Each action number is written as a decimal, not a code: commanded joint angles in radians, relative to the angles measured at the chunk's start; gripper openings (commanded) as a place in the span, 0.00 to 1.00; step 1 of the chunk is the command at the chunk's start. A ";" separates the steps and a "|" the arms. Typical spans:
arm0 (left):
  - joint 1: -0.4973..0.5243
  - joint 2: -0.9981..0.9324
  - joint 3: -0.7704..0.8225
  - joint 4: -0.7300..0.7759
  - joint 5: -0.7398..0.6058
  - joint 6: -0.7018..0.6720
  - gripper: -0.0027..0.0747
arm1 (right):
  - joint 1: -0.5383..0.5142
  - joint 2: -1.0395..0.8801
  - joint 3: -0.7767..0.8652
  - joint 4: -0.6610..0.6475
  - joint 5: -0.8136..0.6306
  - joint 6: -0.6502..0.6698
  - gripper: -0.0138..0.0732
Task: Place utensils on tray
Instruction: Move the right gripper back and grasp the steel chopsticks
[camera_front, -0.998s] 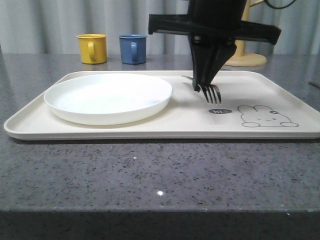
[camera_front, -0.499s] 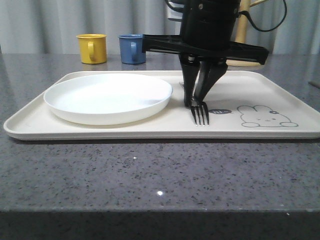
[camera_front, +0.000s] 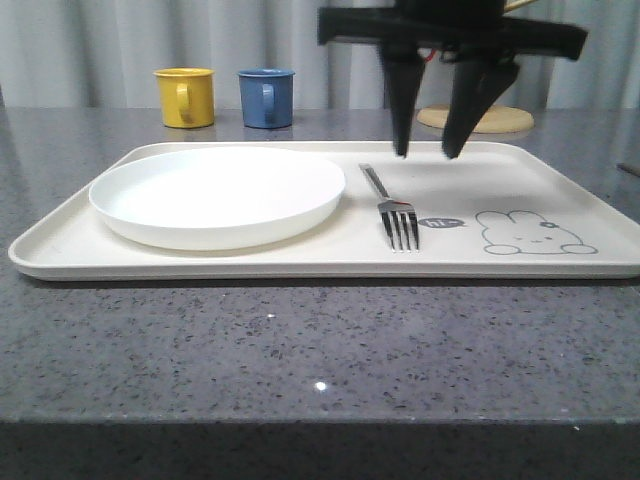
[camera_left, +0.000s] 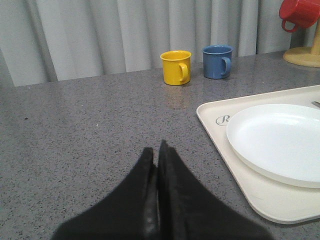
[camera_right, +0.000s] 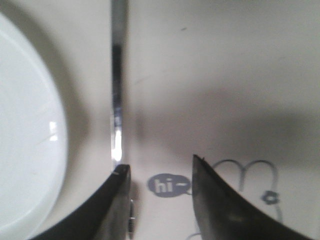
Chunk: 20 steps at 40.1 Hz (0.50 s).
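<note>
A silver fork (camera_front: 392, 208) lies flat on the cream tray (camera_front: 540, 190), just right of the round white plate (camera_front: 217, 193), tines toward the front. My right gripper (camera_front: 427, 155) hangs open above the tray behind the fork, nothing between its fingers. In the right wrist view the fork's handle (camera_right: 118, 100) runs past one finger of the right gripper (camera_right: 159, 166), beside the plate (camera_right: 25, 150) and the "hi" bubble (camera_right: 169, 185). My left gripper (camera_left: 157, 150) is shut and empty over the grey table, left of the tray (camera_left: 220, 130) and plate (camera_left: 280, 140).
A yellow mug (camera_front: 185, 96) and a blue mug (camera_front: 266, 97) stand behind the tray. A wooden mug stand (camera_front: 480, 115) is at the back right, with a red mug (camera_left: 299, 14) hanging on it. A grey rabbit drawing (camera_front: 535, 233) marks the tray's right part.
My right gripper set the fork down on the tray beside the plate, let go, opened, and rose above it.
</note>
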 joint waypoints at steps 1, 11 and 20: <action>0.001 0.010 -0.027 -0.010 -0.085 -0.001 0.01 | -0.049 -0.087 -0.038 -0.092 0.077 -0.042 0.54; 0.001 0.010 -0.027 -0.010 -0.085 -0.001 0.01 | -0.217 -0.141 -0.031 -0.110 0.125 -0.214 0.54; 0.001 0.010 -0.027 -0.010 -0.085 -0.001 0.01 | -0.427 -0.185 0.060 -0.098 0.106 -0.338 0.54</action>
